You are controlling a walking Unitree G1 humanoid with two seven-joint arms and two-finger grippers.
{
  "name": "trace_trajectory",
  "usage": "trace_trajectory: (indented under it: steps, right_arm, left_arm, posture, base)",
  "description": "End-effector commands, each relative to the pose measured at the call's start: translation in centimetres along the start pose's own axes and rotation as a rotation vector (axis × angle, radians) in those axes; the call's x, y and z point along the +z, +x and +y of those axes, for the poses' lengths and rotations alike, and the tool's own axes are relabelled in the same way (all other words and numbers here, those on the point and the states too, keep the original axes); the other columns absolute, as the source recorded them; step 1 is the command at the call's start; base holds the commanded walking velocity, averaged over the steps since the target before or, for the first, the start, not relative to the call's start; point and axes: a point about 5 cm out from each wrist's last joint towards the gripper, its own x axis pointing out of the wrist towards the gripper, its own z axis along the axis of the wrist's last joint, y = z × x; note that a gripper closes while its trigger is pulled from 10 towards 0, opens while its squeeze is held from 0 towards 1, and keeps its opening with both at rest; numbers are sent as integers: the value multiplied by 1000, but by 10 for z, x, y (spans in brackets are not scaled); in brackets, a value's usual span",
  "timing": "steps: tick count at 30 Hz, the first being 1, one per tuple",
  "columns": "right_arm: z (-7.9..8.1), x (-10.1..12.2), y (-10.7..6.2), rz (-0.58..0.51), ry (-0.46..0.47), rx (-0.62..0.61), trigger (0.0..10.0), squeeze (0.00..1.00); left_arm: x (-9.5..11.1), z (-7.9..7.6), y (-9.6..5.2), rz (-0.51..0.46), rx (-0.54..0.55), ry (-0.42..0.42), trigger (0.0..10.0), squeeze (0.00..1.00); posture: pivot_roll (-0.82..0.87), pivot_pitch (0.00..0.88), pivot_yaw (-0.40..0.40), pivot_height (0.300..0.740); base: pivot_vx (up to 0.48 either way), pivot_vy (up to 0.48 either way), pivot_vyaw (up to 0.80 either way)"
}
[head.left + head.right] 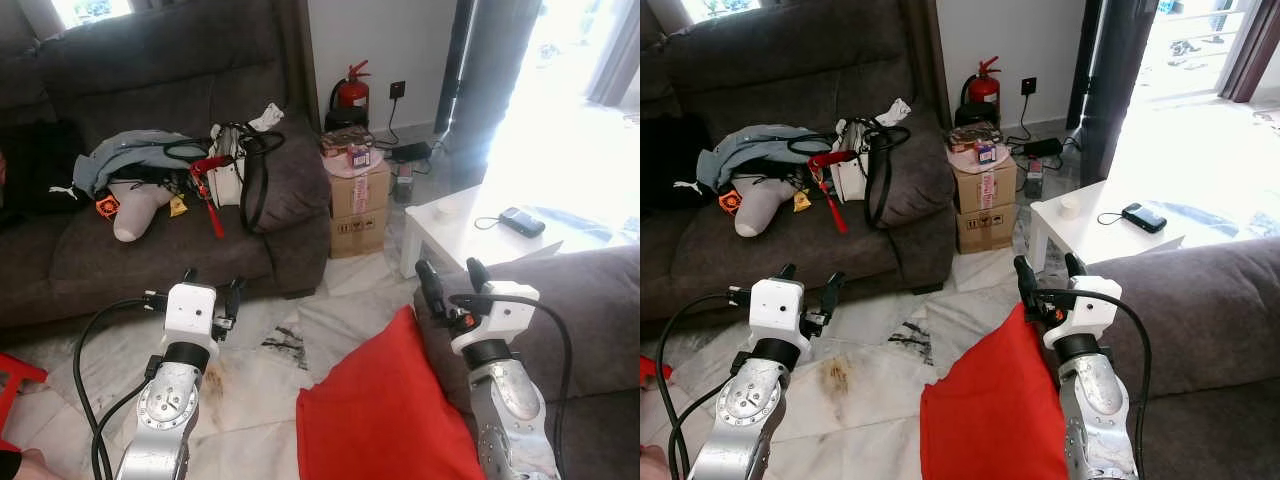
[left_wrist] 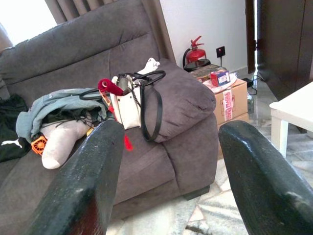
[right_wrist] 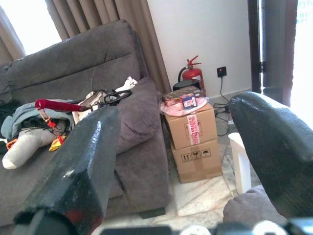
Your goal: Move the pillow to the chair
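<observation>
A red pillow (image 1: pixel 385 410) stands low in the middle, its top corner leaning against the arm of a grey chair (image 1: pixel 590 300) on the right. My right gripper (image 1: pixel 448 268) is raised just above that corner, open, with nothing between its fingers (image 3: pixel 83 161). To the left, over the marble floor, my left gripper (image 1: pixel 213 280) is also open and empty, its fingers (image 2: pixel 93 181) pointing toward the dark grey sofa (image 1: pixel 150 250).
The sofa holds a white bag (image 1: pixel 235 165), a jacket and other clutter. Stacked cardboard boxes (image 1: pixel 358 205) and a fire extinguisher (image 1: pixel 352 92) stand by the wall. A white low table (image 1: pixel 470 230) with a phone (image 1: pixel 522 221) stands beyond the chair. A red stool (image 1: pixel 15 380) is at far left.
</observation>
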Motion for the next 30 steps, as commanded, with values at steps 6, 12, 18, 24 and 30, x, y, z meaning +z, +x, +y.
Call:
trace_trajectory:
  steps: [6, 12, 18, 24, 30]
  right_arm:
    - [4, -3, 3, 25, -1, 6, 10000, 0]
    - [3, -4, 2, 32, -6, 2, 10000, 0]
    - [3, -3, 2, 32, -9, 1, 10000, 0]
    - [1, -2, 3, 37, -18, -1, 10000, 0]
    - [0, -1, 4, 38, -21, 0, 10000, 0]
  left_arm:
    - [2, 5, 2, -3, 1, 14, 10000, 0]
    - [2, 4, 3, -5, -6, 15, 10000, 0]
    - [2, 3, 3, -5, -3, 15, 10000, 0]
    - [3, 7, 3, -7, 15, 21, 10000, 0]
    - [3, 8, 3, -6, 22, 23, 10000, 0]
  posture:
    - [-4, 14, 105, 740]
    - [-6, 17, 104, 740]
    - [-9, 32, 98, 740]
    - [-9, 48, 89, 740]
    - [-10, 53, 85, 740]
  base:
    - [0, 0, 0]
    - [0, 0, 0]
    - [0, 0, 0]
    - [0, 0, 0]
    - [0, 0, 0]
